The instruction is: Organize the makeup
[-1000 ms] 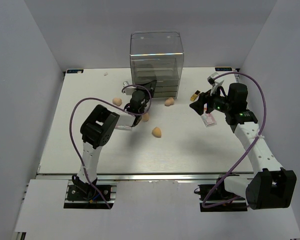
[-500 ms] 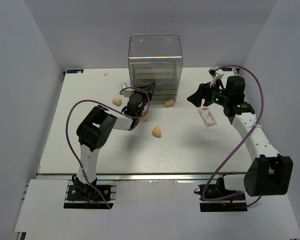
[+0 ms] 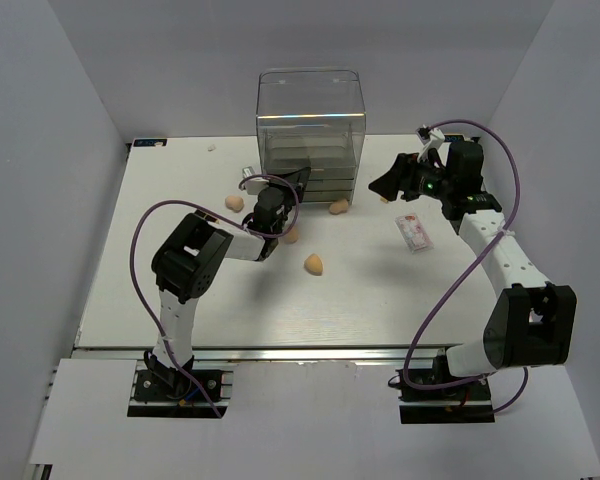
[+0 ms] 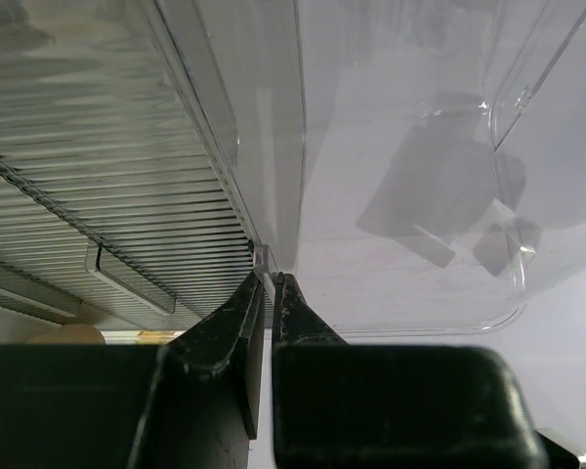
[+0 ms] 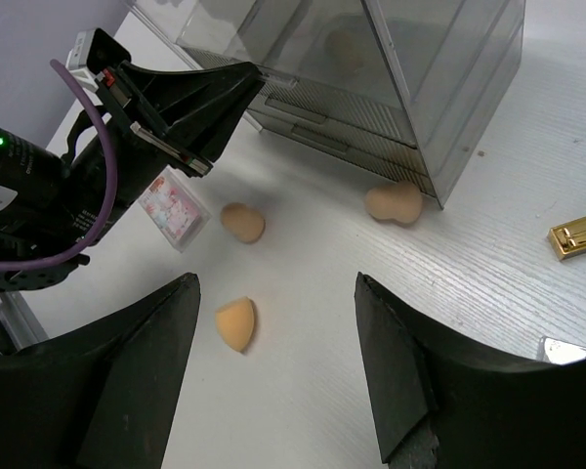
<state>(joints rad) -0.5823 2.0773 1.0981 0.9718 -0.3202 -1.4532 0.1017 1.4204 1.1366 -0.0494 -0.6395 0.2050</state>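
two left fingers [image 4: 225, 337] pinch a clear lid [image 4: 371, 283]; sponge [image 4: 68, 334] half hidden.

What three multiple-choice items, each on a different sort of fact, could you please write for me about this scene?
1. Where is the pink-white packet in the top view? A on the table, right of the drawer box; B atop the box; C at the near-left corner.
2. How many peach sponges does the top view show? A one; B four; C seven.
3. How is the right gripper? A open, empty; B shut on a sponge; C shut on a packet.
Key: 1A, it lies flat on bare tabletop; 2B, four lie on the table near the box; 3A, its fingers stand wide apart in its wrist view.
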